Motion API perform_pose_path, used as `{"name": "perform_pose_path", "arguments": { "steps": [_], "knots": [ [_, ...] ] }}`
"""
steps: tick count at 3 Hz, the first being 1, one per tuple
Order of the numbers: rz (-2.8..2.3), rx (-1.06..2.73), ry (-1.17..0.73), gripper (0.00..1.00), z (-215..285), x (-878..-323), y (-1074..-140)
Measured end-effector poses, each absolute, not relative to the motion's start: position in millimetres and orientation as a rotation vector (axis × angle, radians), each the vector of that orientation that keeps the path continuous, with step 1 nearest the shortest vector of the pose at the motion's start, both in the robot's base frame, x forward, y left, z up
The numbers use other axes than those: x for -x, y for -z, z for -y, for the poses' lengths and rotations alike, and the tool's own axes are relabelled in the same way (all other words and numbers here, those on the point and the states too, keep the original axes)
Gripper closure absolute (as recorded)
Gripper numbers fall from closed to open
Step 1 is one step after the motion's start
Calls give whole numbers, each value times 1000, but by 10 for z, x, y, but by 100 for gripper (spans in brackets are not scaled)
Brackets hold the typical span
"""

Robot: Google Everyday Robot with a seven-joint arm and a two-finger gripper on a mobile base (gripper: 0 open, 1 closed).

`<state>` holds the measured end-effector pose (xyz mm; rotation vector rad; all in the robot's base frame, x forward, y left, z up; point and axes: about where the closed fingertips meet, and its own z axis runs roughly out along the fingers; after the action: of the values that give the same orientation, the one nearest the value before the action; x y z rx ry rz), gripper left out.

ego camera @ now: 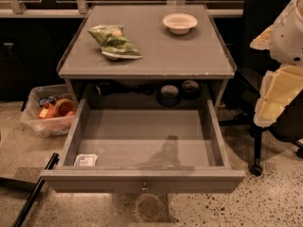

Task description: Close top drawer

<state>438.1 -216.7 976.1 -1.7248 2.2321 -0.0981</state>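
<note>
Speckled floor all around, and in the middle of it we have the grey cabinet, with the top drawer pulled well out toward us, its small round knob at front centre. Over at the right edge we pick up the robot's pale arm, and its gripper hangs beside the cabinet, just off the drawer's right wall and not touching it. That gripper is open, and nothing shows in its hold. Everything else lies left of the gripper. Inside the drawer, far across from it in the near left corner, we see a small white packet. Up and left of the gripper, on the cabinet top, sits a shallow cream bowl, and farther left again lies a green snack bag. Two dark round things sit in the shadow at the back of the drawer, under the top. Farthest from the gripper, on the floor past the cabinet's left side, stands a clear plastic bin with orange pieces in it. Behind the arm we make out a black chair.
</note>
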Motion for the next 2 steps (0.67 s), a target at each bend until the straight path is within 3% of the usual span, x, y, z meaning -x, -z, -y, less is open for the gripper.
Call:
{"name": "perform_pose_path", "arguments": {
  "steps": [2],
  "knots": [
    [-2220, 1711, 69, 0, 2135, -4355, -9668]
  ]
}}
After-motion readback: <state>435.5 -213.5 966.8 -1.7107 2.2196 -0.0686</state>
